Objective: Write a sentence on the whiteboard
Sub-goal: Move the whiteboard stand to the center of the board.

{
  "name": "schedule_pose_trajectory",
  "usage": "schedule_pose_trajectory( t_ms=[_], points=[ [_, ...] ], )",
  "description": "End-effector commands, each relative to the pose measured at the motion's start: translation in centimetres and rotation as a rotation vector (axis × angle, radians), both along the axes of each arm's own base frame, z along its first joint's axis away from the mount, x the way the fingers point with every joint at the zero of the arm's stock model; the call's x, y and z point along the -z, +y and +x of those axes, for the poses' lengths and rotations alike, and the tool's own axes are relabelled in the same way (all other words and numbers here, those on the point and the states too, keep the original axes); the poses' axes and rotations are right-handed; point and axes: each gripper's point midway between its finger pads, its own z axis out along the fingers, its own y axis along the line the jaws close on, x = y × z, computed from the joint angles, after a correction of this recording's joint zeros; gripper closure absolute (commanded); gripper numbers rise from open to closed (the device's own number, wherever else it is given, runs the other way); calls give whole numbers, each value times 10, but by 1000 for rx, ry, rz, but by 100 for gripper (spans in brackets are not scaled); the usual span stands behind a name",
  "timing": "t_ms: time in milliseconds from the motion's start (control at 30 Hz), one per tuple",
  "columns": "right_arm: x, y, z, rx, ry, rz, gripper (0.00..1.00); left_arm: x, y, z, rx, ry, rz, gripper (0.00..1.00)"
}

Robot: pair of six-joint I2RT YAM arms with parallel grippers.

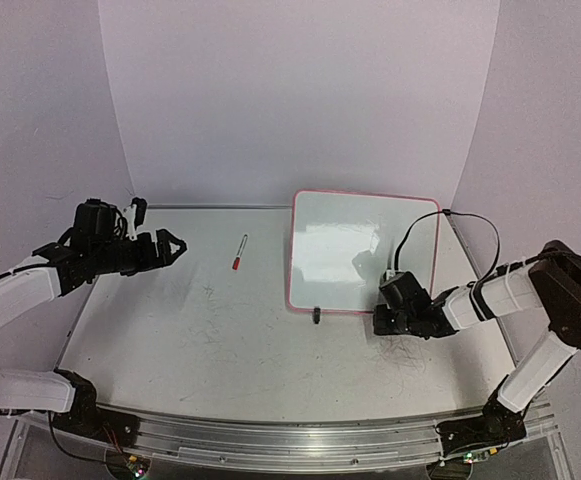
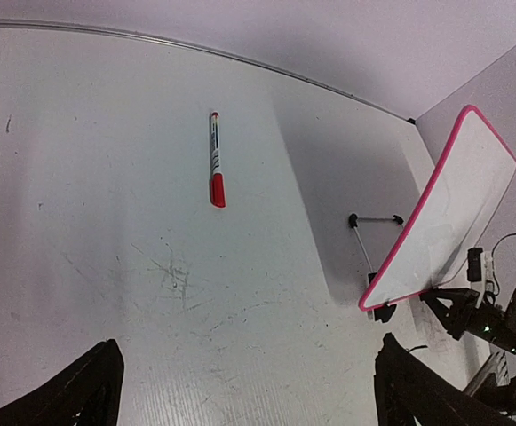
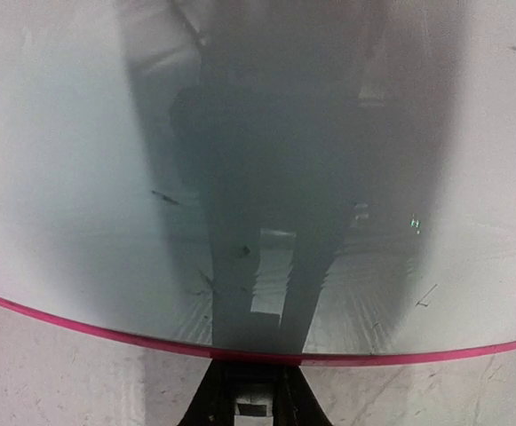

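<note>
Bearing whiteboard (image 1: pixel 345 250): scuffed table (image 1: pixel 220 340), lilac walls (image 1: pixel 300 90).

The board (image 3: pixel 80 177) runs off the top and both sides of the right wrist view. The right gripper (image 3: pixel 250 373) shows only dark finger stubs at the bottom edge, pressed together; whether they hold anything is unclear. The bottom edge cuts the left gripper (image 2: pixel 247 355) to two fingertips. The marker (image 2: pixel 215 160) print is too small to read.

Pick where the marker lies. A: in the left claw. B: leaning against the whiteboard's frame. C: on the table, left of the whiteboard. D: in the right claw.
C: the marker lies flat on the table, apart from both the open left claw and the whiteboard.
</note>
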Motion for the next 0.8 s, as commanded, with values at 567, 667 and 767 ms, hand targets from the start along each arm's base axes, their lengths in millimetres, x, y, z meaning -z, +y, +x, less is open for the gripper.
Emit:
schedule_pose_trajectory(
  t_ms=[567,667,767],
  points=[
    [-10,50,-48,-52,-118,110,100,29,-23,12,-26,81,-39,1],
    [-13,52,-58,-61,-147,104,100,37,-34,20,1,99,-10,2],
    [-18,51,-64,-59,-170,89,100,44,-40,35,13,108,27,4]
  ],
)
